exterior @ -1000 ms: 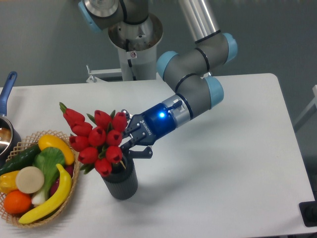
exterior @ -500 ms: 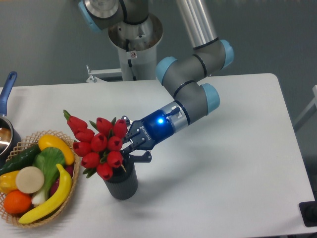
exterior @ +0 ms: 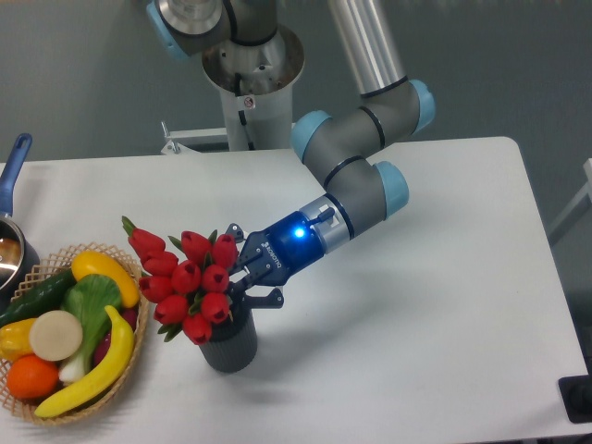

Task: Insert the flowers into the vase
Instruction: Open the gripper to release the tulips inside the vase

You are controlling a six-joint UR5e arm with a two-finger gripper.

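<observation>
We see the gripper [exterior: 237, 277] with its fingers closed around the stems of the flowers [exterior: 185, 275], just above the rim of the vase [exterior: 228, 342]. The red bunch tilts leftward, its lowest buds touching the vase's mouth. The vase stands upright on the white table [exterior: 416, 305], just beside a wicker basket [exterior: 139, 347] of fruit. A blue-handled pot [exterior: 11, 199] sits at the left edge.

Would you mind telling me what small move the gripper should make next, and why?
Probably tilt the flowers more upright and ease them a little further down. The gripper holds the bunch by its stems at the rim of the vase, and the heads lean left towards the basket, so letting go now might leave them lopsided.
</observation>
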